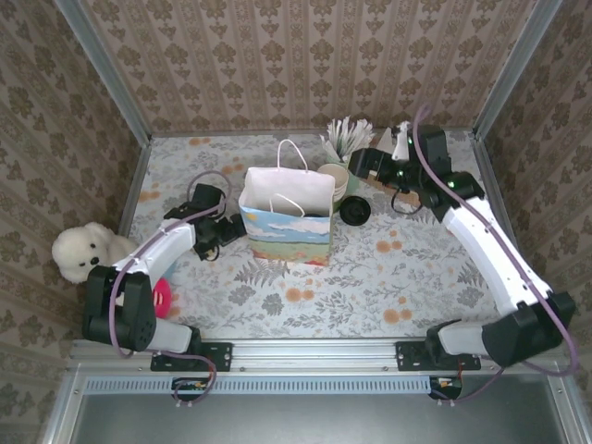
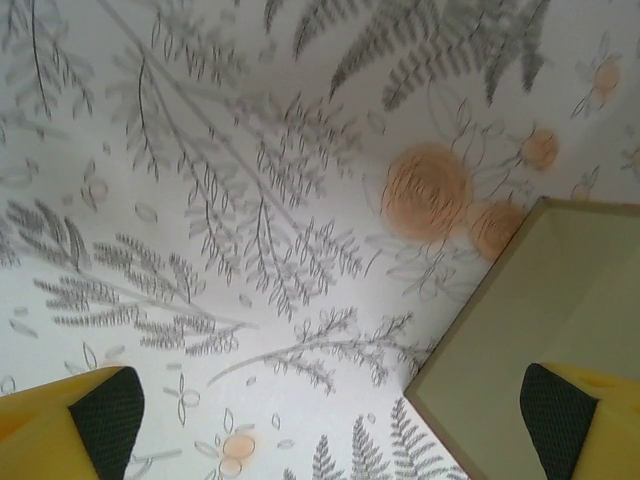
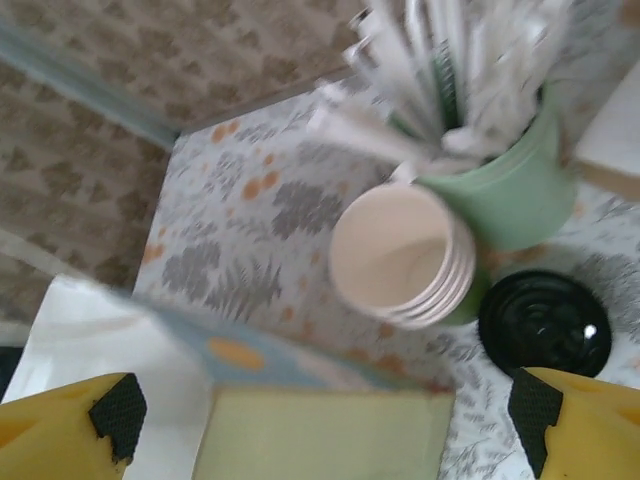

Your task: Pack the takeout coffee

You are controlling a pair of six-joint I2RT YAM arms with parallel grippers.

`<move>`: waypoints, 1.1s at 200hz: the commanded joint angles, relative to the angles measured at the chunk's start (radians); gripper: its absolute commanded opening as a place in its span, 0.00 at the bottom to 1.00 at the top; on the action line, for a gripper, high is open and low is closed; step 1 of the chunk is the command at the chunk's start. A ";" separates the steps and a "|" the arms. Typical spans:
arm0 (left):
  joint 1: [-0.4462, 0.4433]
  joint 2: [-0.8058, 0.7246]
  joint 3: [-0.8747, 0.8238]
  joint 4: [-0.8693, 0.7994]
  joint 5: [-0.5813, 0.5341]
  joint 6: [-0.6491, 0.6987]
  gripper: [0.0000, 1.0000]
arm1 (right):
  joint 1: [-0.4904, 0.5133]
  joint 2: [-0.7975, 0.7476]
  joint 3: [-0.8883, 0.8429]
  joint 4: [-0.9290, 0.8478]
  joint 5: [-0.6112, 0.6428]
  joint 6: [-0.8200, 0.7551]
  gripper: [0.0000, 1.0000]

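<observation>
No readable text, no labels or numbers — paper bag (image 1: 285, 227) bears a picture, no words

Both my arms had white shells and black joints; the left arm (image 1: 162, 246) and right arm (image 1: 490, 245) each trailed a purple cable. My left gripper (image 2: 322, 425) wore yellow fingers (image 2: 35, 437) with dark textured pads (image 2: 108, 418).
</observation>
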 commanded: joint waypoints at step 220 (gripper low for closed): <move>-0.007 -0.450 -0.161 0.255 -0.006 -0.036 1.00 | -0.077 0.614 0.656 -0.202 0.043 -0.398 0.15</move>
